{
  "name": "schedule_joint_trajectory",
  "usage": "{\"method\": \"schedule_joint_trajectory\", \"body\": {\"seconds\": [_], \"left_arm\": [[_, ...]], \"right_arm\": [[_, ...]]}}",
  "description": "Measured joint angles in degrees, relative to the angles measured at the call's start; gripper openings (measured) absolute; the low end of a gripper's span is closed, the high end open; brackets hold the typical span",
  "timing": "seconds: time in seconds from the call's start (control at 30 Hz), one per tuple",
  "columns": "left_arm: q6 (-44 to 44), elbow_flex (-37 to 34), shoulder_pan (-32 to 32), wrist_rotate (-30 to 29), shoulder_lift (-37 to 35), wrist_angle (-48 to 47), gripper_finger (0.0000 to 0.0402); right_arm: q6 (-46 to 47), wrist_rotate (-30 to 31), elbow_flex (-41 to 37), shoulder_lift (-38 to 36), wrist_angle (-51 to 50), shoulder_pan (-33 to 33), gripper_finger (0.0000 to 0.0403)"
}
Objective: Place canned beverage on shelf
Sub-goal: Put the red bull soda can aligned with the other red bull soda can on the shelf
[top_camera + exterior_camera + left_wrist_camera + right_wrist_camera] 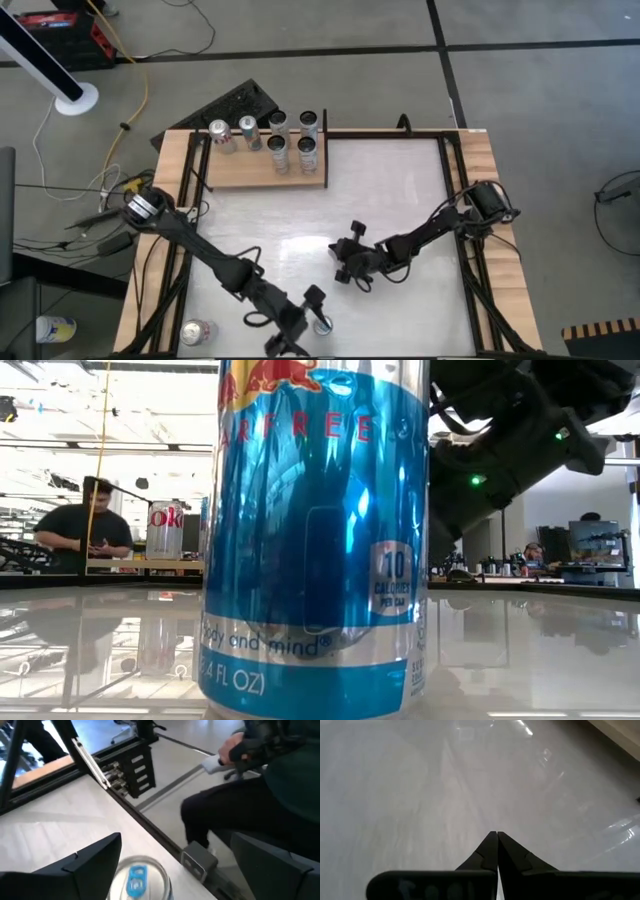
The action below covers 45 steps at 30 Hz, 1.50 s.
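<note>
Cans, six in number, stand on the shelf (265, 168), the pale wooden board at the upper left of the white table (400, 200) in the high view. One further can stands upright at the lower left table edge. Lower centre, the left gripper (305, 322) has its fingers spread apart on either side of an upright blue can (322, 322), whose top (137, 879) appears between the fingers in the left wrist view; this can fills the low view (315, 540). Centre of the table, the right gripper (350, 262) hangs with fingertips (496, 851) pressed together, empty.
</note>
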Motion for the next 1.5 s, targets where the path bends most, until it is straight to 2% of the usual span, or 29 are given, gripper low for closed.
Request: {"method": "schedule_joint_trajectory", "body": {"seconds": [0.2, 1.1, 1.3, 1.5], "left_arm": [[0.08, 1.74, 0.25, -5.91, 1.81, -0.62, 0.0364], [-5.4, 1.63, 1.63, -4.26, 4.59, -3.79, 0.0362], [-5.38, 1.63, 1.63, -4.26, 4.59, -3.67, 0.0336], [-5.38, 1.63, 1.63, -4.23, 4.59, -3.85, 0.0277]], "right_arm": [[0.31, 0.0, 0.0, 0.0, -0.8, 1.1, 0.0027], [2.86, 0.0, 0.0, 0.0, -2.54, 2.34, 0.0027], [3.45, 0.06, 0.0, 0.38, -2.35, 2.31, 0.0027], [4.83, 0.04, 0.0, 0.72, -3.4, 2.46, 0.0027]]}}
